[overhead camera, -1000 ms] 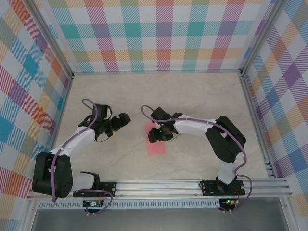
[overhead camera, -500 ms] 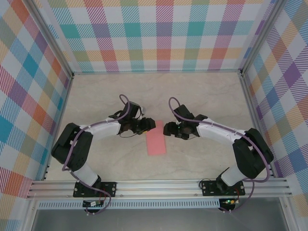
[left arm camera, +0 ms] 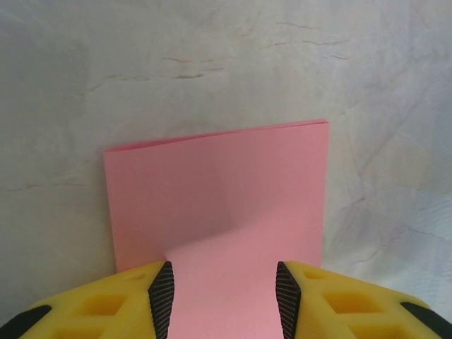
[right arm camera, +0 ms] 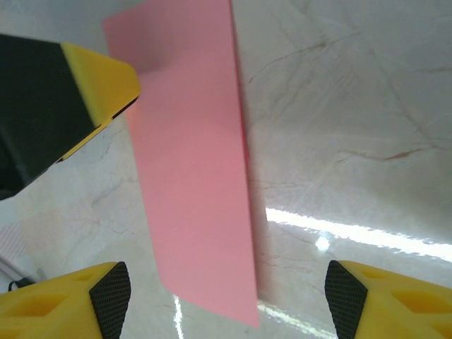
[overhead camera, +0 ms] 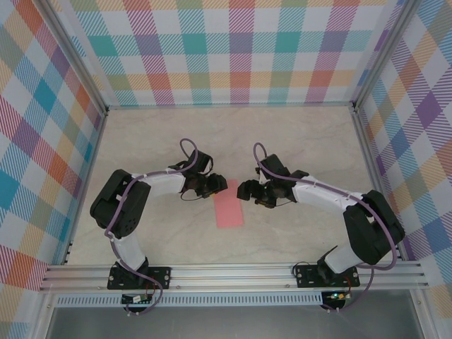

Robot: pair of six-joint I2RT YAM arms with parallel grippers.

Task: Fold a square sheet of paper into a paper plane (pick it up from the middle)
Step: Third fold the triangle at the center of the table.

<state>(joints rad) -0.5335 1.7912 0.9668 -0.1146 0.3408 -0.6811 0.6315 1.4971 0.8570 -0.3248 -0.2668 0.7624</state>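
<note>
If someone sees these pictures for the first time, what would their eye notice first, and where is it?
The salmon-pink sheet of paper, folded into a narrow rectangle, lies flat at the middle of the pale marbled table. The left gripper and the right gripper face each other over its far end, both with open jaws. Bright plaid walls enclose the table on three sides.

Pink paper (overhead camera: 229, 210) lies on the marbled table (overhead camera: 296, 141).

Pastel plaid walls (overhead camera: 240, 49) enclose a glossy beige marble-patterned table (overhead camera: 282, 141) on three sides.
</note>
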